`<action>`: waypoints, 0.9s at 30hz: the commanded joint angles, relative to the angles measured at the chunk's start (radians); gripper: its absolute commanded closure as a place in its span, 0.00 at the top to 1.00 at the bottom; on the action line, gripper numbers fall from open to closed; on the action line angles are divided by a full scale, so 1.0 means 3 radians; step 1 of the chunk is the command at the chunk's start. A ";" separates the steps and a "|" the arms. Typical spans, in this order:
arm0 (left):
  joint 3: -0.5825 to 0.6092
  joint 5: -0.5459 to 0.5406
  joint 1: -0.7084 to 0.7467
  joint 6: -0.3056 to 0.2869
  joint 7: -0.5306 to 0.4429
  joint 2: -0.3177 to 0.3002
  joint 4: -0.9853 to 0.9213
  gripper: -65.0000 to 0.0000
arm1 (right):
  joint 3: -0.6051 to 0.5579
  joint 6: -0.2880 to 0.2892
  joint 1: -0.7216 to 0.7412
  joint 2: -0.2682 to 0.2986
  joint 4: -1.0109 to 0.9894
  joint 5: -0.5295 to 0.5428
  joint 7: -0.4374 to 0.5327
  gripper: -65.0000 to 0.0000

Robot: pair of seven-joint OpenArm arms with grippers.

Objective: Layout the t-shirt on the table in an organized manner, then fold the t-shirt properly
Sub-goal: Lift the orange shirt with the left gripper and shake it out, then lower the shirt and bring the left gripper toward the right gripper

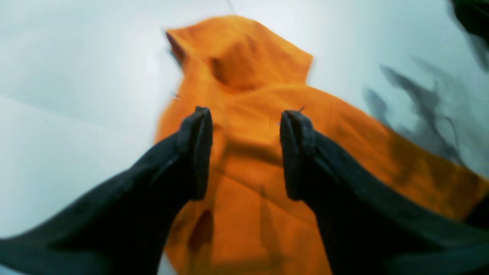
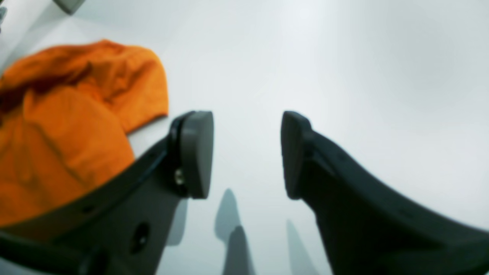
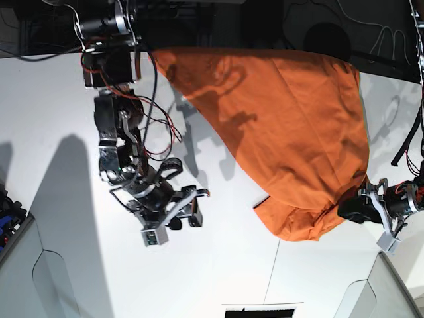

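Observation:
The orange t-shirt [image 3: 285, 126] lies loosely spread and wrinkled on the white table [image 3: 218, 278], running from the far edge down to a bunched lower end at the near right. In the base view my left gripper [image 3: 352, 209] sits at that bunched end's right side. The left wrist view shows the left gripper [image 1: 246, 114] open just above the t-shirt [image 1: 248, 76], with nothing pinched between the fingers. My right gripper [image 3: 191, 211] hovers over bare table to the left of the cloth. Up close, the right gripper [image 2: 247, 114] is open and empty, with the t-shirt [image 2: 76, 114] off to its left.
A thin dark seam [image 3: 271, 265] crosses the tabletop near the front. Cables and dark equipment [image 3: 318, 26] line the far edge. A dark bin corner [image 3: 8, 209] sits at the left edge, and a black object [image 3: 258, 311] at the front edge.

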 commanded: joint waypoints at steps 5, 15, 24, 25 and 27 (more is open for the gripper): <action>-0.0028 -0.0132 0.0120 -0.0029 0.0022 0.0039 0.0047 0.47 | -0.0041 0.0141 0.0378 -0.0214 -0.0539 -0.0058 0.0151 0.41; -0.0028 0.1048 0.0515 -0.0029 -0.0791 0.0732 -0.0116 0.47 | -0.0343 0.0259 0.0446 -0.0249 -0.0717 -0.0426 -0.0102 0.06; 0.0247 0.1343 0.0505 -0.0029 -0.0856 0.1409 -0.0453 0.47 | -0.0319 0.0252 0.0445 0.0042 -0.0659 -0.0426 -0.0314 0.00; 0.0323 0.1340 0.0497 -0.0029 -0.0855 0.1464 -0.0453 0.47 | -0.0303 0.0251 0.0445 0.0074 -0.0643 -0.0425 -0.0332 0.00; 0.0458 0.1335 0.0497 -0.0029 -0.0853 0.1577 -0.0451 0.47 | -0.0249 0.0247 0.0422 0.0132 -0.0589 -0.0423 -0.0333 0.00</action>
